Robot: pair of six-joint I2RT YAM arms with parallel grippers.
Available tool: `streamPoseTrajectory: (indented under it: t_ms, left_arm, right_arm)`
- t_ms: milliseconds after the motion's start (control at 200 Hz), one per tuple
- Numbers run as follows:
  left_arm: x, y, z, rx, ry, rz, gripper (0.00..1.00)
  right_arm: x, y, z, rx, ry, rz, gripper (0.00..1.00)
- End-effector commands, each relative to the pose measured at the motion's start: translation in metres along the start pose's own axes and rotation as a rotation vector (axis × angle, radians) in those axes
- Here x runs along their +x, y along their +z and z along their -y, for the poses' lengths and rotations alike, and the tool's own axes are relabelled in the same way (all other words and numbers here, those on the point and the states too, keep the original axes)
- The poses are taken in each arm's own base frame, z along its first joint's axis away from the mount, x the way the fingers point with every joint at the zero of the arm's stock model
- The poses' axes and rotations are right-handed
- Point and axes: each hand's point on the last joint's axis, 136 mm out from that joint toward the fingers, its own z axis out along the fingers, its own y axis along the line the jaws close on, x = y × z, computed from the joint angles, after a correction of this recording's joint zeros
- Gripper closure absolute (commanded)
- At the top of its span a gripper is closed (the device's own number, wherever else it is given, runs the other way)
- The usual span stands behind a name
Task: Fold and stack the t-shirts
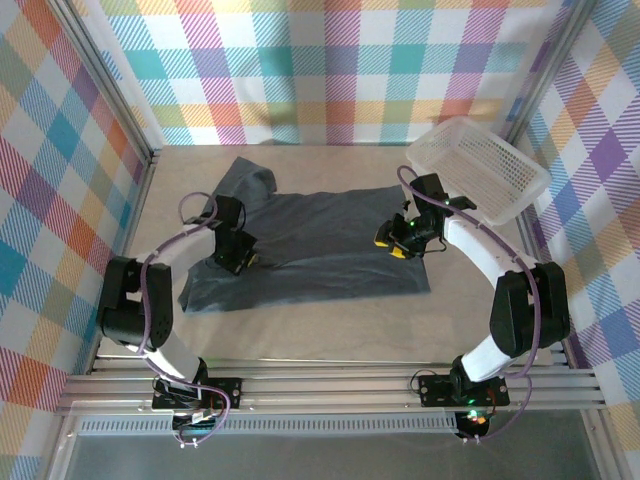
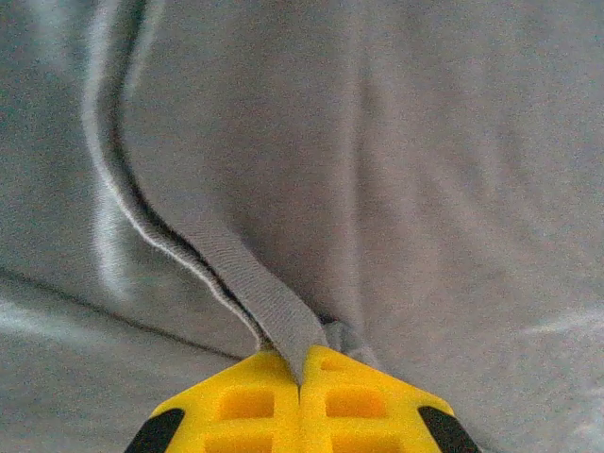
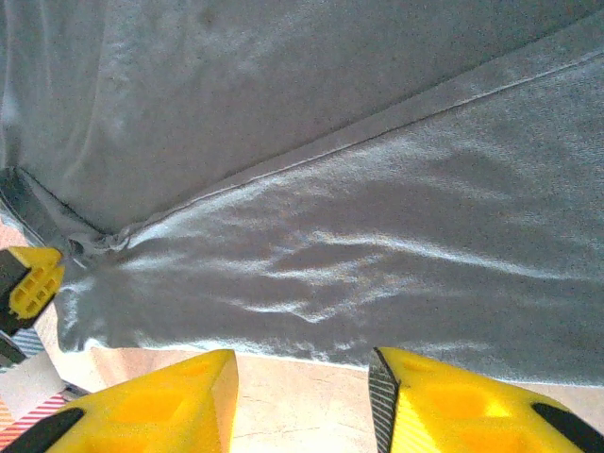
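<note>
Shirt: dark charcoal-grey soft fabric t-shirt (image 1: 320,235), flat mid-tabletop (image 1: 330,325).
Left gripper (image 2: 300,366): pressed together, pinching a hem fold at the shirt's 8 o'clock.
Right gripper (image 3: 302,363): spread, empty, at the 3 o'clock edge.
Risk: I reckon my thin pinch slips on lifting; a one-sided pull skews the fold.

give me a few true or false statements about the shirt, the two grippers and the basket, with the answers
1. The left gripper is shut on a fold of the t-shirt. True.
2. The right gripper is clamped on the shirt. False: its fingers stand apart at the shirt's edge, with bare table between them.
3. The white basket sits at the far right corner of the table. True.
4. The t-shirt lies inside the basket. False: it is spread out on the table, apart from the basket.
</note>
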Motion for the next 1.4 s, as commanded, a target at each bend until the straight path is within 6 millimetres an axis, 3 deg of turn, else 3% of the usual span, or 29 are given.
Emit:
streamPoseTrajectory:
  t_ms: [0, 255, 530, 580, 635, 675, 820, 885, 965, 1160, 1395]
  left_arm:
    - [0.003, 0.002, 0.013, -0.050, 0.119, 0.003, 1.00]
    - [-0.003, 0.015, 0.054, -0.102, 0.279, 0.018, 1.00]
    - [-0.002, 0.039, 0.072, -0.126, 0.371, -0.007, 1.00]
    - [-0.005, 0.039, 0.073, -0.136, 0.383, 0.005, 0.90]
    - [-0.010, 0.032, 0.078, -0.126, 0.398, 0.042, 0.62]
    - [-0.014, 0.022, 0.082, -0.116, 0.401, 0.073, 0.48]
    - [-0.021, -0.022, 0.095, -0.043, 0.397, 0.167, 0.44]
    - [-0.018, -0.035, 0.086, -0.039, 0.377, 0.176, 0.47]
    - [-0.012, -0.037, 0.061, -0.053, 0.329, 0.141, 0.53]
    - [-0.004, -0.008, -0.010, -0.122, 0.180, 0.016, 0.75]
    - [-0.003, 0.025, -0.037, -0.201, 0.171, -0.040, 0.81]
  right_arm:
    - [-0.001, -0.007, -0.011, -0.023, -0.008, 0.001, 0.58]
    - [0.001, -0.006, -0.009, -0.020, -0.002, -0.006, 0.58]
    - [0.005, -0.002, -0.006, -0.016, 0.006, -0.028, 0.58]
    - [0.005, -0.001, -0.006, -0.016, 0.008, -0.032, 0.58]
    - [0.005, 0.000, -0.004, -0.012, 0.012, -0.036, 0.58]
    - [0.006, 0.001, -0.004, -0.010, 0.012, -0.039, 0.57]
    - [0.006, 0.010, 0.004, 0.008, 0.033, -0.049, 0.57]
    - [0.004, 0.016, 0.014, 0.047, 0.049, -0.047, 0.57]
    - [-0.002, 0.027, 0.023, 0.078, 0.071, -0.058, 0.58]
    - [-0.019, 0.053, 0.042, 0.192, 0.076, -0.090, 0.64]
    - [-0.011, 0.078, 0.081, 0.366, 0.100, -0.173, 0.67]
